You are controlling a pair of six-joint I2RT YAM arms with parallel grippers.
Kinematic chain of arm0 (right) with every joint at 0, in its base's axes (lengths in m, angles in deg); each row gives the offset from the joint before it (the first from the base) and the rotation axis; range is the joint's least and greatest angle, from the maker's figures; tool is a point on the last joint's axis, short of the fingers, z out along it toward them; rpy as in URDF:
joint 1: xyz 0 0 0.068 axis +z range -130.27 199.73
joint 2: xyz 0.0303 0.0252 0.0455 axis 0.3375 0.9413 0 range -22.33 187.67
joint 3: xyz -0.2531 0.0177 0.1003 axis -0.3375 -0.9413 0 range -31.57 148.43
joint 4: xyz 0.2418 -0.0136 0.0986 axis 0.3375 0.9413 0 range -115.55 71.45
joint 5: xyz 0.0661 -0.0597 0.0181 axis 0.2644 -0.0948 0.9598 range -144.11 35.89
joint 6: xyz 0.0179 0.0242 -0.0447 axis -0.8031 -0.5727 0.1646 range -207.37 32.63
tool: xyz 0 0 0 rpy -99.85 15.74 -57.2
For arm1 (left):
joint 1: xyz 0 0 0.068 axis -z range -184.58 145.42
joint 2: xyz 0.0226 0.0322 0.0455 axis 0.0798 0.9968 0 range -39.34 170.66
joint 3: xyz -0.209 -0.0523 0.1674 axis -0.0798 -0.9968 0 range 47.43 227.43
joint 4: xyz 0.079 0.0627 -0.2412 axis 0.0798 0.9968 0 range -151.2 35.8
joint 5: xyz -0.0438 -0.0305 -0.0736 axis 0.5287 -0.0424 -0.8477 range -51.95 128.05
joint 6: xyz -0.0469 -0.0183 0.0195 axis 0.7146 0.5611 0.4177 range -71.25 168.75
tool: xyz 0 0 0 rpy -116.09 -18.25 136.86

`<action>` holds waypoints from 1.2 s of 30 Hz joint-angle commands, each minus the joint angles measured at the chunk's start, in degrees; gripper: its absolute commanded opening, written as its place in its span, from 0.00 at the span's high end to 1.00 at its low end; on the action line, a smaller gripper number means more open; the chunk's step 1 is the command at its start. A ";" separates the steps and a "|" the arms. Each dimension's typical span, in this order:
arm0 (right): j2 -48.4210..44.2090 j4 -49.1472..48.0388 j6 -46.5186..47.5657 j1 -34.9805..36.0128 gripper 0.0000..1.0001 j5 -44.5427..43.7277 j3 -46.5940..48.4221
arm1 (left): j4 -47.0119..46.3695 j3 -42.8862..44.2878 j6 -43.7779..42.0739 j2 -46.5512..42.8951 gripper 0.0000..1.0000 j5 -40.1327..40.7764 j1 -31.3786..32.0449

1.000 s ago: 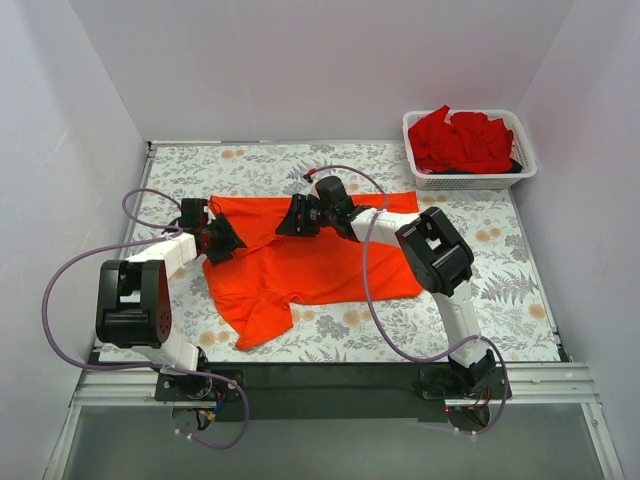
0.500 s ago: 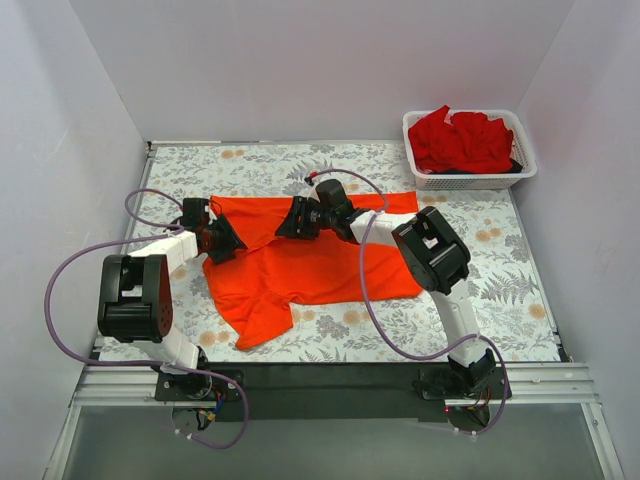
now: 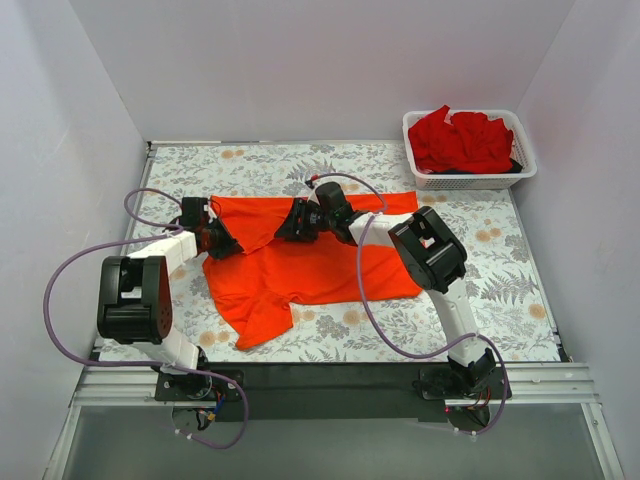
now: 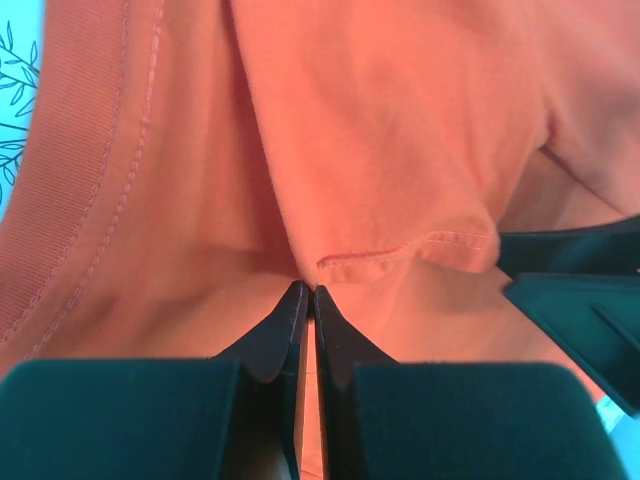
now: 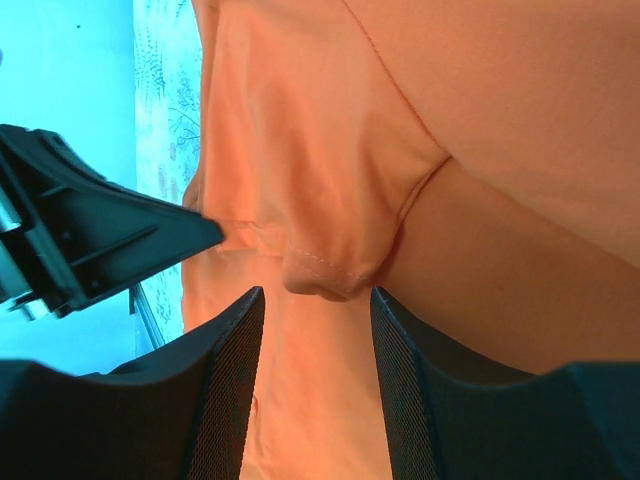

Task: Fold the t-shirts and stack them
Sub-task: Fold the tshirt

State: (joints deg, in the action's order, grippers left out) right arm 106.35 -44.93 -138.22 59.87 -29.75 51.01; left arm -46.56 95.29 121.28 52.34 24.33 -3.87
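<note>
A bright orange-red t-shirt (image 3: 320, 265) lies spread on the patterned table, with a fold at its upper left. My left gripper (image 3: 232, 245) is at the shirt's left edge. In the left wrist view it (image 4: 307, 296) is shut, with a strip of orange cloth (image 4: 380, 130) between the fingers, just below a sleeve hem (image 4: 400, 252). My right gripper (image 3: 285, 224) is over the fold near the collar. In the right wrist view it (image 5: 314, 300) is open, with a bunched sleeve hem (image 5: 322, 272) just ahead of the jaws. Deeper red shirts (image 3: 460, 140) are piled in the basket.
A white mesh basket (image 3: 522, 170) stands at the back right corner. White walls close in the table on three sides. The two grippers are close together; the left one shows in the right wrist view (image 5: 95, 240) and the right one in the left wrist view (image 4: 585, 295).
My left gripper has closed on the cloth. The right arm's elbow has shifted a little left; its gripper stays over the fold.
</note>
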 commanded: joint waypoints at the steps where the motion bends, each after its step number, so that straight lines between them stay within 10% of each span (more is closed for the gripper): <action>1: 1.83 -3.30 -1.71 0.03 0.46 0.95 -0.15 | -1.45 1.80 0.94 -4.14 1.00 -2.28 -0.62; 19: 3.42 -6.11 -3.99 -0.59 0.56 2.36 0.65 | -0.13 4.09 2.79 -8.09 1.00 -2.98 -0.62; 29: 1.57 -6.46 -3.12 -1.99 0.95 1.74 -0.76 | 0.66 4.09 2.62 -8.09 1.00 -0.97 -2.45; 36: -0.45 -6.38 -2.24 -3.40 0.99 3.41 -1.99 | 1.36 2.77 2.18 -8.27 1.00 1.85 -3.08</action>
State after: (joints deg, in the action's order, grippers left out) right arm 109.28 -49.80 -141.44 57.35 -27.43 49.83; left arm -46.06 97.93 124.19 47.05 23.68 -6.62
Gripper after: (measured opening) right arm 0.023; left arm 0.018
